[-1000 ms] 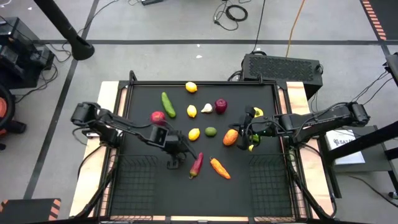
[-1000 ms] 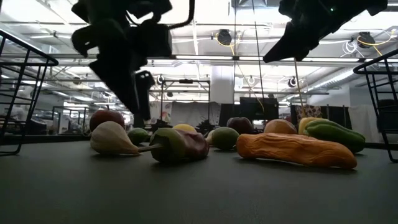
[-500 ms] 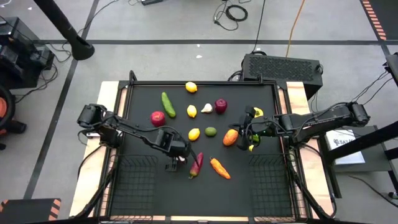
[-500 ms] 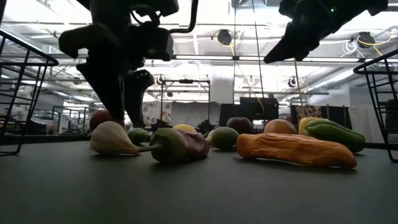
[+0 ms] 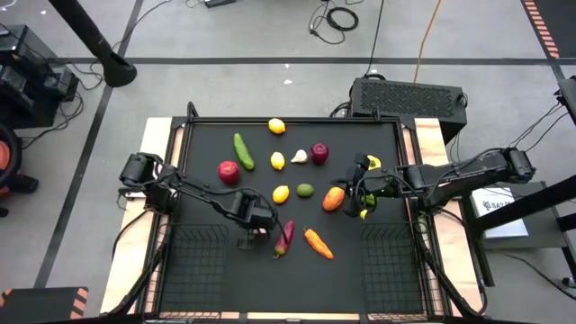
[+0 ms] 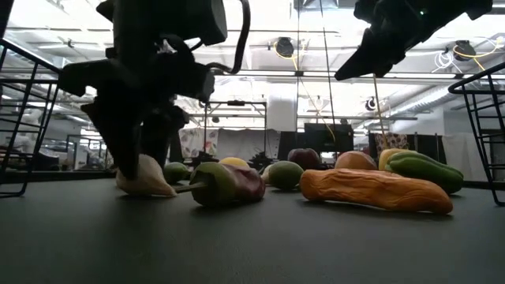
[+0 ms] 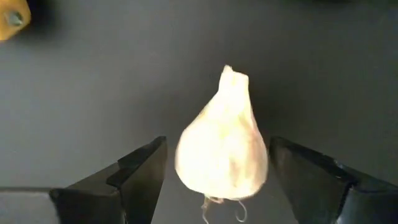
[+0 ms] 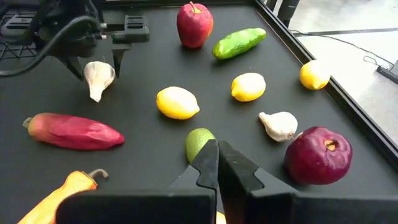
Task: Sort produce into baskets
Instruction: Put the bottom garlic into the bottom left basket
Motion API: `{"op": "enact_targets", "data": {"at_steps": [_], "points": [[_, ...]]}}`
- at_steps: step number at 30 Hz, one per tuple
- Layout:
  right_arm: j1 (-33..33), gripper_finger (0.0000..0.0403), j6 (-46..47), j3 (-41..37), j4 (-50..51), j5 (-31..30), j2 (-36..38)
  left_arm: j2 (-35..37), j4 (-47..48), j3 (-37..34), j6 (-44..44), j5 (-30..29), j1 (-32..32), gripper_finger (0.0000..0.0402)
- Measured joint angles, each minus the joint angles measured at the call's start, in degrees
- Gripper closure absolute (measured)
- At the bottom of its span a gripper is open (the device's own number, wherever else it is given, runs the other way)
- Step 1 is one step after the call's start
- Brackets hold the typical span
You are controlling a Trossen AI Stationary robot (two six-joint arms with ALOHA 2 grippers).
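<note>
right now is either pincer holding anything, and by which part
Nothing is held. The left pincer stands open around the garlic bulb, fingers clear of its sides. The right pincer is shut, empty.

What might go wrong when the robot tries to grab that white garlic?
The left gripper is open with a finger on each side of the garlic, not yet squeezing. The garlic is rounded and tapers to a tip, so it might squirt out or roll as the fingers close. The red pepper lies close by on the table, so it may get nudged. The right gripper waits shut, farther off.
</note>
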State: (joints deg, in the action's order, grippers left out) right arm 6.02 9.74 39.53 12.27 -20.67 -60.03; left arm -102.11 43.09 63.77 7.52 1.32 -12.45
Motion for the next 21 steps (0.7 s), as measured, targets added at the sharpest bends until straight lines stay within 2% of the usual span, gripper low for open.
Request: {"op": "enact_targets", "data": {"at_steps": [16,21], "points": [[0.0,0.0403,-0.2,0.0,0.0,0.0,0.0,-1.9,0.1,0.0,-2.8,0.1,0.0,0.0113],[0.0,0.0403,-0.3,0.0,0.0,0.0,0.0,-1.9,0.1,0.0,-3.9,0.0,0.0,0.0140]]}}
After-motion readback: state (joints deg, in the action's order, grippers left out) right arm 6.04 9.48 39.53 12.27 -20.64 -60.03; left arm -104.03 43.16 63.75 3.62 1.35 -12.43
